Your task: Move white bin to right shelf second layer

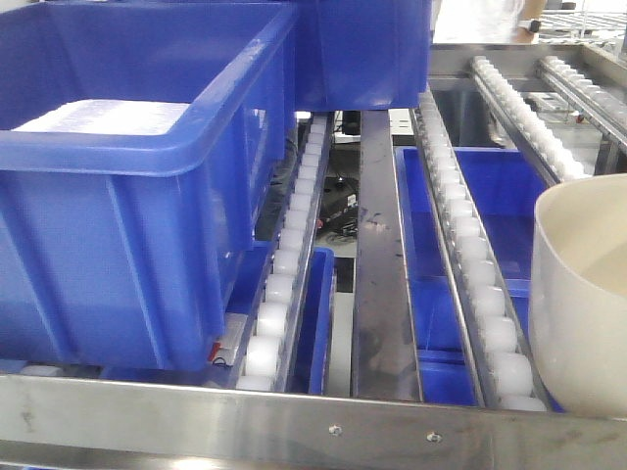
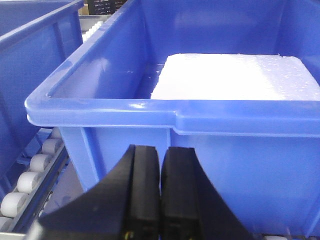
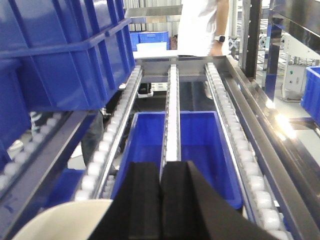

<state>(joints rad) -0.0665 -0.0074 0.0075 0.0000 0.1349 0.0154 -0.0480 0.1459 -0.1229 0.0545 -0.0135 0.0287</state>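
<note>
The white bin (image 1: 583, 294) is a cream tub at the right edge of the front view, down at the front end of a roller lane (image 1: 470, 255) of the right shelf second layer. From the right wrist the white bin (image 3: 65, 220) curves under the lower left of my right gripper (image 3: 161, 165), whose fingers are pressed together at its wall; the pinched part is hidden. My left gripper (image 2: 161, 150) is shut and empty, close to the front wall of a blue crate (image 2: 225, 150). Neither gripper shows in the front view.
A large blue crate (image 1: 118, 196) holding a white foam slab (image 2: 235, 75) sits on the left lanes. Another blue crate (image 3: 200, 150) lies on the level beneath. A steel front rail (image 1: 294, 421) runs across the rack's near edge. A person (image 3: 200, 25) stands beyond the far end.
</note>
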